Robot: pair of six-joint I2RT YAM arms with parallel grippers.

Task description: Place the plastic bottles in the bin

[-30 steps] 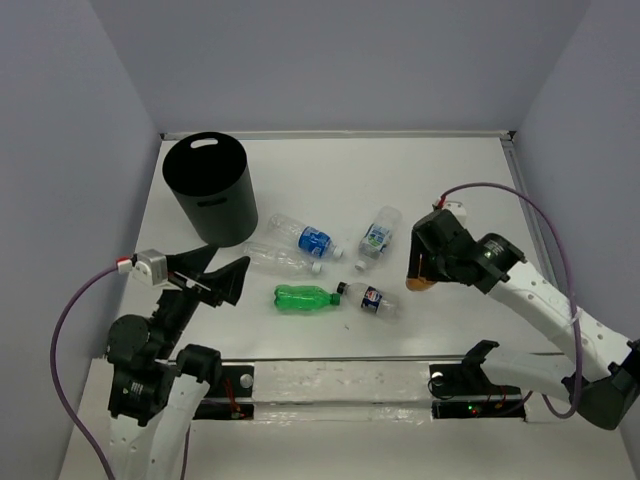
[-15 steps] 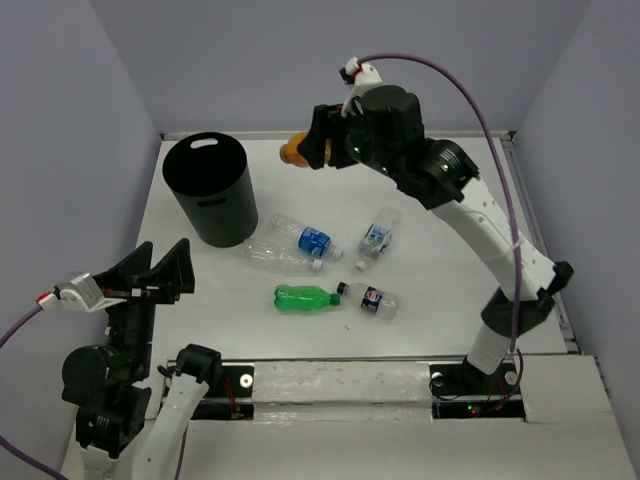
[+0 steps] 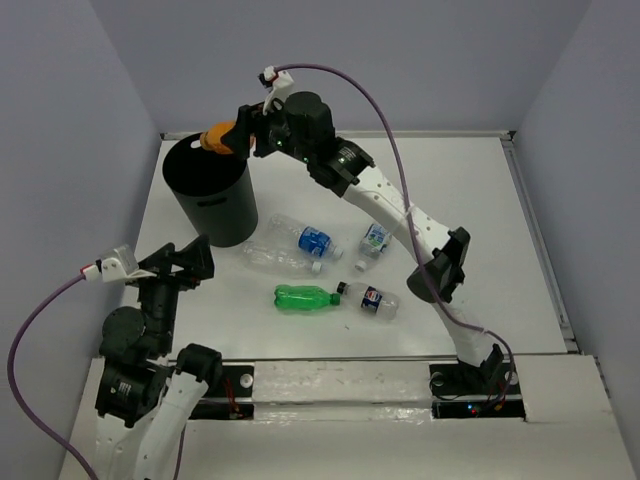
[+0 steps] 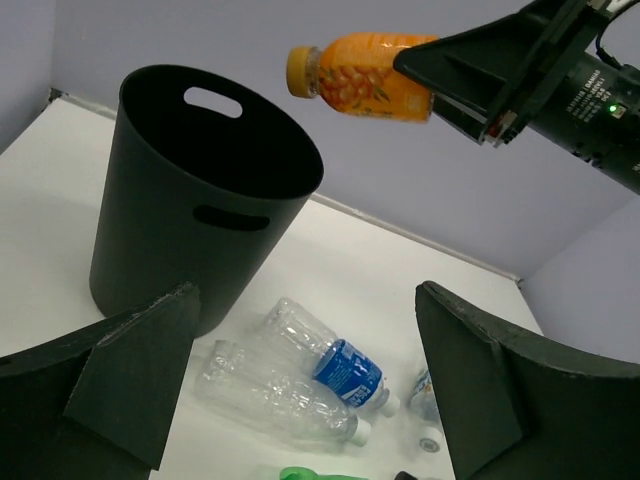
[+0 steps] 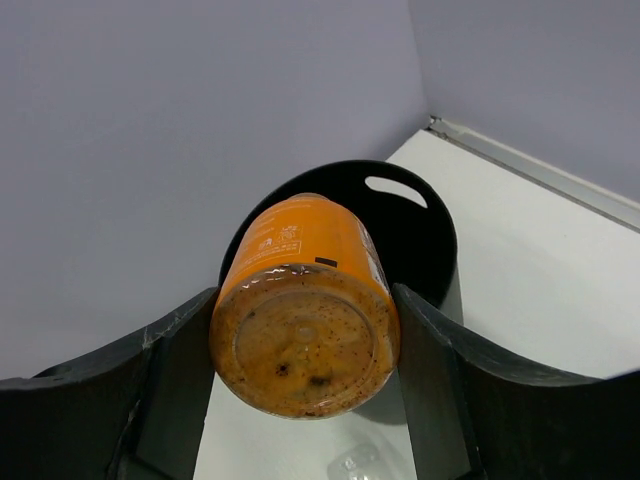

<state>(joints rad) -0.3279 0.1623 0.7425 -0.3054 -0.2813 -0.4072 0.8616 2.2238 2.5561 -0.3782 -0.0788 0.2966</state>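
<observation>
My right gripper [image 3: 240, 140] is shut on the orange bottle [image 3: 216, 138] and holds it on its side, cap first, above the right rim of the black bin [image 3: 208, 190]. The bottle also shows in the right wrist view [image 5: 305, 305] and the left wrist view [image 4: 360, 76]. My left gripper [image 3: 190, 262] is open and empty, high at the near left. On the table lie a green bottle [image 3: 305, 297], a plain clear bottle [image 3: 280, 259] and three blue-labelled clear bottles [image 3: 305, 237], [image 3: 374, 240], [image 3: 370, 299].
The bin stands at the back left, close to the left wall and the table's back edge [image 3: 340, 133]. The loose bottles lie clustered at the table's middle. White table [image 3: 480, 270] stretches to the right.
My right arm has swung the orange bottle from the right side of the table up and across to the bin's rim. My left arm has pulled back and shifted at the near left.
</observation>
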